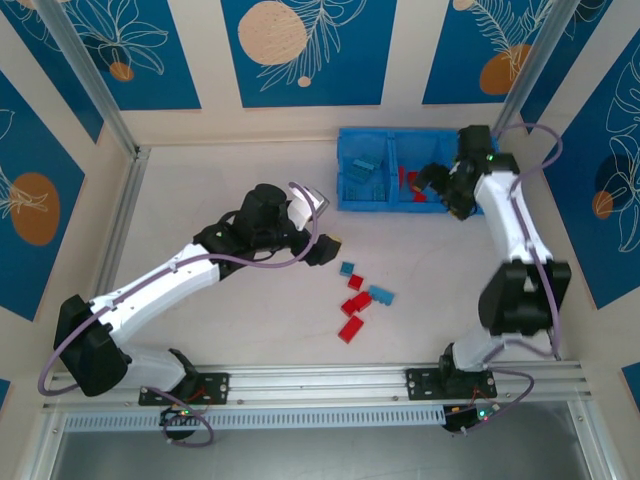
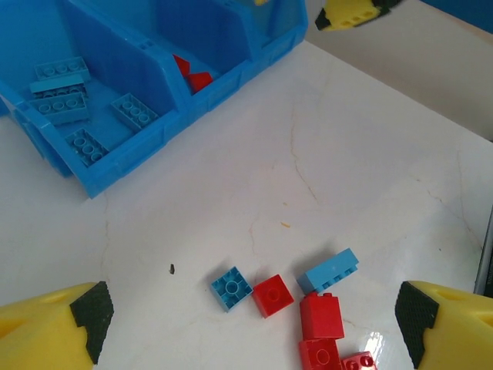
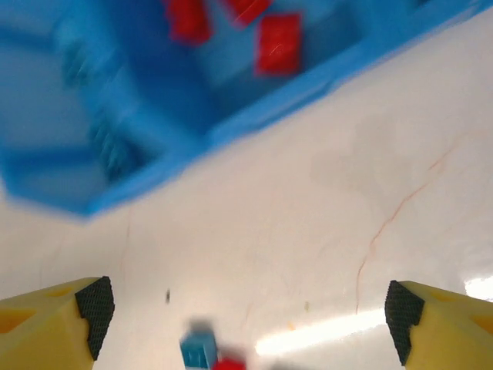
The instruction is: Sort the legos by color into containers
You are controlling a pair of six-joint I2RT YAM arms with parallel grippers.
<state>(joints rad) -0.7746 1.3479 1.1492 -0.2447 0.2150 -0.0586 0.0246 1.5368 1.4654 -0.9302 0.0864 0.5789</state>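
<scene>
The blue tray [image 1: 343, 172] stands at the back right. One compartment holds light blue bricks [image 2: 62, 86] and the one beside it holds red bricks [image 2: 192, 77]. Loose legos lie mid-table: a small blue brick [image 2: 231, 288], a red brick [image 2: 273, 295], a long blue brick [image 2: 328, 270] and stacked red bricks [image 2: 321, 316]. My left gripper [image 2: 254, 320] hovers open just left of this cluster, nothing between its fingers. My right gripper [image 3: 246, 320] is open and empty at the tray's near edge, over the red compartment [image 3: 279, 45]; that view is blurred.
Metal frame posts [image 1: 125, 215] and blue patterned walls enclose the white table. A rail [image 1: 380, 380] runs along the near edge by the arm bases. The right gripper's yellow fingertip [image 2: 350, 14] shows beyond the tray in the left wrist view.
</scene>
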